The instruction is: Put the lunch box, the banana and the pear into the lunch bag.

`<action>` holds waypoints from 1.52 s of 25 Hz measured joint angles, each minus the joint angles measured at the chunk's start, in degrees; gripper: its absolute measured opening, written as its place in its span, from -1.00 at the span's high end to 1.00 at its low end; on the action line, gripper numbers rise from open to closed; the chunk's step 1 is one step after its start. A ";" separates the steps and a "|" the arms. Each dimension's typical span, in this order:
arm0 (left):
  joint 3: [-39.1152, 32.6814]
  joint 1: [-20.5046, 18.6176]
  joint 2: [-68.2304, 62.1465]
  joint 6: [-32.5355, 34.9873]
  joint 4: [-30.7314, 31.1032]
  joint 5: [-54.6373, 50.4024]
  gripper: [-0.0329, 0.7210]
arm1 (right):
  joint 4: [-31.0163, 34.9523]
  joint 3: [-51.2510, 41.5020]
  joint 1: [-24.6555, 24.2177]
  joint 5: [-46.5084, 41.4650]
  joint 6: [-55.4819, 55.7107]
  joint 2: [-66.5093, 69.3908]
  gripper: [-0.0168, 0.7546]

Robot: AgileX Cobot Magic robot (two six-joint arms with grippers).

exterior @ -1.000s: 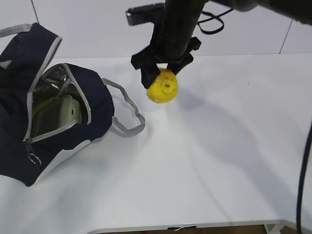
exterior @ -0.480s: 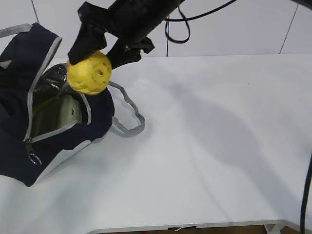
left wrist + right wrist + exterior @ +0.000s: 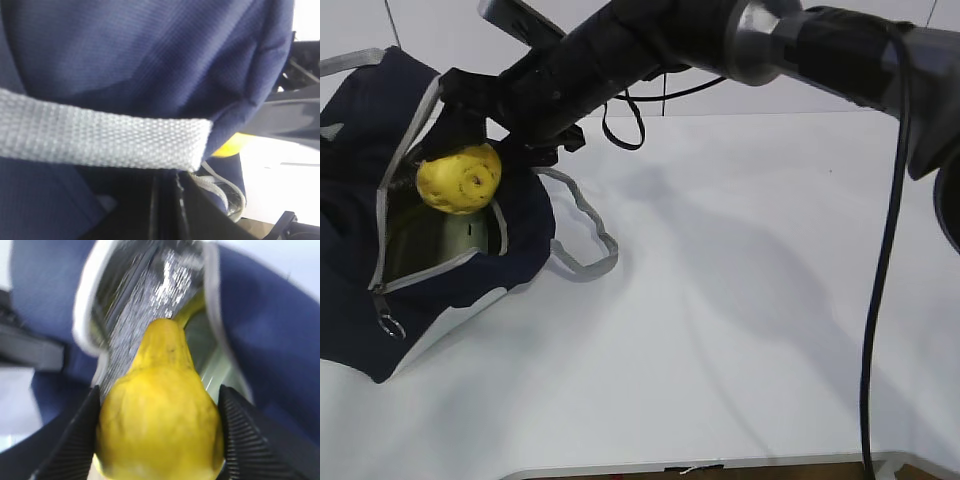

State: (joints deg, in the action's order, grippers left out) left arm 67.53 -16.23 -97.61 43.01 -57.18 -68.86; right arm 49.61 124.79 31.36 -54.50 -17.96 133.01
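Note:
The navy lunch bag (image 3: 350,150) lies at the left with its mouth open and the foil lining showing. My right gripper (image 3: 460,165) is shut on the lumpy yellow pear (image 3: 460,180) and holds it right at the bag's mouth. In the right wrist view the pear (image 3: 157,425) sits between the fingers (image 3: 80,435), its narrow end pointing into the bag (image 3: 270,315). Inside lie the lunch box (image 3: 445,240) with its sage-green lid and a strip of the banana (image 3: 192,312). My left gripper (image 3: 167,172) is shut at the bag's grey handle (image 3: 100,135). Only its fingertips show at the left edge of the exterior view.
The bag's other grey handle loop (image 3: 582,232) lies on the white table (image 3: 750,300) just right of the bag. The right arm (image 3: 650,40) reaches across from the upper right, with a black cable (image 3: 880,300) hanging at the right. A white wall stands behind.
My right gripper has carried the pear to the left, from above the middle of the table to the bag's open mouth. The bag has not moved.

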 joint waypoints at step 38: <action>0.00 0.00 0.00 -0.17 0.41 0.00 0.96 | -30.30 11.31 0.98 -16.28 8.80 1.85 -0.57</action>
State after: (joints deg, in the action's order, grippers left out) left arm 67.53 -16.23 -97.61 42.85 -56.76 -68.86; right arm 19.31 136.10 32.35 -70.78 -9.16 134.86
